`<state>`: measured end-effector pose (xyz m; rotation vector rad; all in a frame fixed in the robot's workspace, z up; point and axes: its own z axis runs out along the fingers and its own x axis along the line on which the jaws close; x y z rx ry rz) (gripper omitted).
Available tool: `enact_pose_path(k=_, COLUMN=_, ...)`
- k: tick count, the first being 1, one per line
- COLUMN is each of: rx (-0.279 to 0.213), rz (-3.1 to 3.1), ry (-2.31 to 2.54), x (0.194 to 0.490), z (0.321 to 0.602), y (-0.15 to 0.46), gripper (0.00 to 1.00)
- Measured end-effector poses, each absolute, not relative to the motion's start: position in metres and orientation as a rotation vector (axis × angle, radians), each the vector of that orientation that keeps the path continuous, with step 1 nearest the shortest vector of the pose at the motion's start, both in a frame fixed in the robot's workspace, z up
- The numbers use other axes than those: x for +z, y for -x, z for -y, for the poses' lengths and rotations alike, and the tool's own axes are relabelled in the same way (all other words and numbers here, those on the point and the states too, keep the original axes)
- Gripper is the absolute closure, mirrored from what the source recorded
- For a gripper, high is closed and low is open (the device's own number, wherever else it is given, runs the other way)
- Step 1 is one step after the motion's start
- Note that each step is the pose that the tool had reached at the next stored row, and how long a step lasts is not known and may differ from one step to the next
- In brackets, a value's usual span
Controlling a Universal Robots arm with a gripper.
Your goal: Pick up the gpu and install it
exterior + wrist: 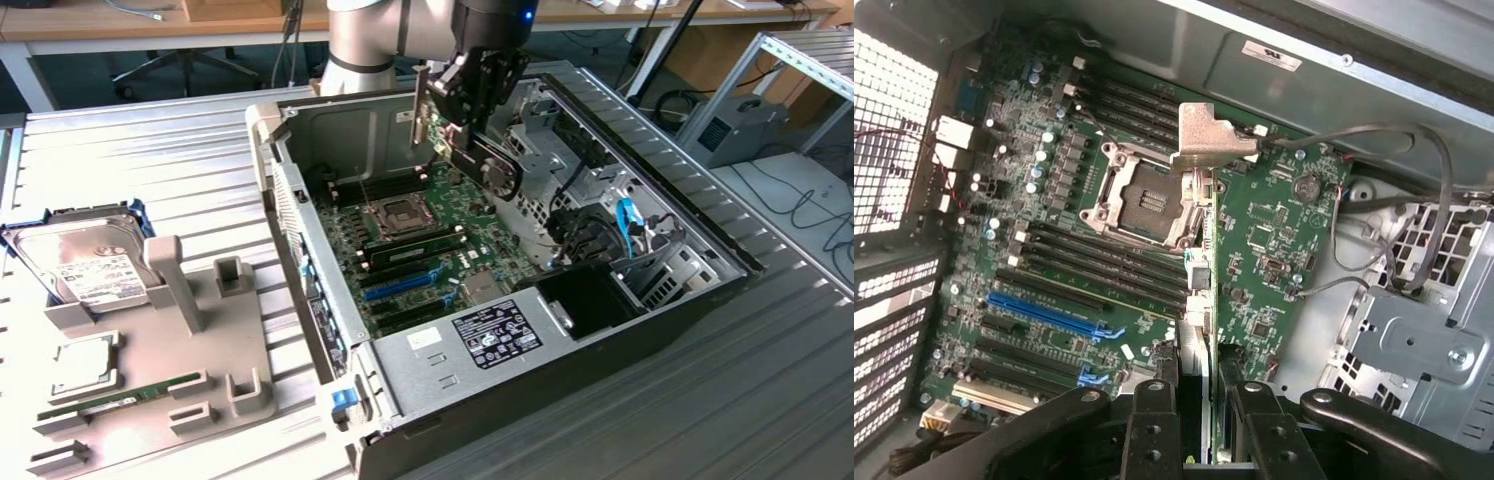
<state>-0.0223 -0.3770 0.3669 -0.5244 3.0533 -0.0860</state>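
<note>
- Worktable of ribbed silver metal (694, 400): carries the case and the tray.
- Black-and-silver tower computer case (287, 180): lies on its side with the side panel off.
- Green motherboard (1274, 260): lies flat on the case floor; the blue expansion slots (1044, 315) are unoccupied.
- Grey plastic parts tray (174, 380): stands beside the case, toward the exterior view's left.
- Silver hard drive with blue frame (87, 265): propped at the tray's far end.
- Slim dark gpu with round black fan (501, 178): suspended inside the open case, above the motherboard near the square processor socket (1144, 200); not seated.
- Black two-finger gripper (1197, 370): clamped narrowly on the gpu's edge, one finger on each face.
- Thin green memory stick (120, 398): lies in the tray.
</note>
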Motion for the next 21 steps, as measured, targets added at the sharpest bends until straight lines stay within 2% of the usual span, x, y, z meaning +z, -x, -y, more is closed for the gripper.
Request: enact_pose_path(k=21, rx=-0.084, rz=-3.037, ry=0.604, x=0.3660, z=0.3770, y=0.0223, gripper=0.74)
